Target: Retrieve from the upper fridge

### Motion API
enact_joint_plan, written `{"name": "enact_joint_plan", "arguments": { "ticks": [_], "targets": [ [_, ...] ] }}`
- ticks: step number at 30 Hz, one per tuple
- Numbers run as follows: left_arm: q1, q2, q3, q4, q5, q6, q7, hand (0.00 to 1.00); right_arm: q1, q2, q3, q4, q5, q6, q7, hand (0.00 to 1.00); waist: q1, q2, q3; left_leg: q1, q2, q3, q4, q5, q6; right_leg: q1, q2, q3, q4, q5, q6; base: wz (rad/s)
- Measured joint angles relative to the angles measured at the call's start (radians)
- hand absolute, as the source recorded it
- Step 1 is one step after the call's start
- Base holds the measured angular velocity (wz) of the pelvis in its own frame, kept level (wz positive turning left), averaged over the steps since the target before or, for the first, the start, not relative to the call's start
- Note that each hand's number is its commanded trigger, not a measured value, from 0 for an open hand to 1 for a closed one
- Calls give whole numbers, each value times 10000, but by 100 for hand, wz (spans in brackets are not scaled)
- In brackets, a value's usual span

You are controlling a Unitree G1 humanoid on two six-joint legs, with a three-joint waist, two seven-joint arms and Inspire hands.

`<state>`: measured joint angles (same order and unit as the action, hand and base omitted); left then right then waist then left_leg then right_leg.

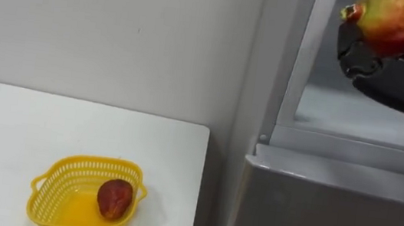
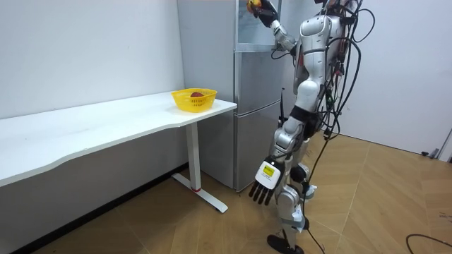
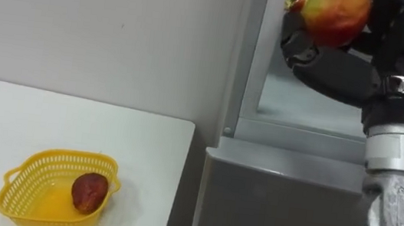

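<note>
A round red and yellow fruit is held high in front of the grey fridge's upper compartment. My right hand is under and behind it, with dark fingers curled round it. The room view has the same fruit at the picture's top edge, with my right arm raised to it. I stand close to the fridge front. My left hand hangs low beside my leg with straight fingers and holds nothing.
A yellow basket with one dark red fruit in it sits on the white table, near the table's end by the fridge. The fridge's lower door is shut. A white wall runs behind the table.
</note>
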<state>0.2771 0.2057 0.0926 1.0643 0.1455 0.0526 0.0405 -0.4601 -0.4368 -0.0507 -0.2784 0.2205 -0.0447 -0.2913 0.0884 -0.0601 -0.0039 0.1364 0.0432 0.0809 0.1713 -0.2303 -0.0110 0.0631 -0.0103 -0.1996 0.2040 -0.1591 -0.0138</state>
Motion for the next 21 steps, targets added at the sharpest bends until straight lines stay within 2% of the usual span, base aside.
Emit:
{"name": "enact_joint_plan", "arguments": {
  "ticks": [2,4,7,9,13,21],
  "targets": [
    [51,-2,-11,173,1,-185,-18,0,275,40,342,-585,-397,-133,109,100,19,-13,-3,43,13,10,-8,1,0,19,12,12,14,3,-6,-2],
    [26,-4,-123,232,-1,-186,-34,0,557,91,676,-990,-837,-329,386,100,34,-37,6,58,15,8,-25,1,0,35,11,3,14,3,-5,0],
    [-54,-12,-361,271,30,-211,-83,0,741,530,1164,-1235,-1668,-439,816,100,63,-34,15,45,6,8,-32,0,2,34,1,-12,14,5,-3,0],
    [-129,-11,-423,355,26,-311,-105,0,738,753,1354,-1346,-2210,-461,995,100,239,-15,28,12,7,9,-42,-1,3,1,5,-2,15,5,-3,0],
    [-313,-3,-609,479,-13,-595,-117,0,731,860,1906,-1462,-3345,-685,1446,100,521,33,60,3,13,-4,-57,-1,2,-22,11,-18,16,5,-3,0],
    [-528,22,-660,971,-163,-591,-358,0,731,880,2703,-1589,-4308,-695,2048,100,770,-110,75,-64,14,-119,-75,-1,2,-44,-7,-165,0,4,-2,3]
  ]
}}
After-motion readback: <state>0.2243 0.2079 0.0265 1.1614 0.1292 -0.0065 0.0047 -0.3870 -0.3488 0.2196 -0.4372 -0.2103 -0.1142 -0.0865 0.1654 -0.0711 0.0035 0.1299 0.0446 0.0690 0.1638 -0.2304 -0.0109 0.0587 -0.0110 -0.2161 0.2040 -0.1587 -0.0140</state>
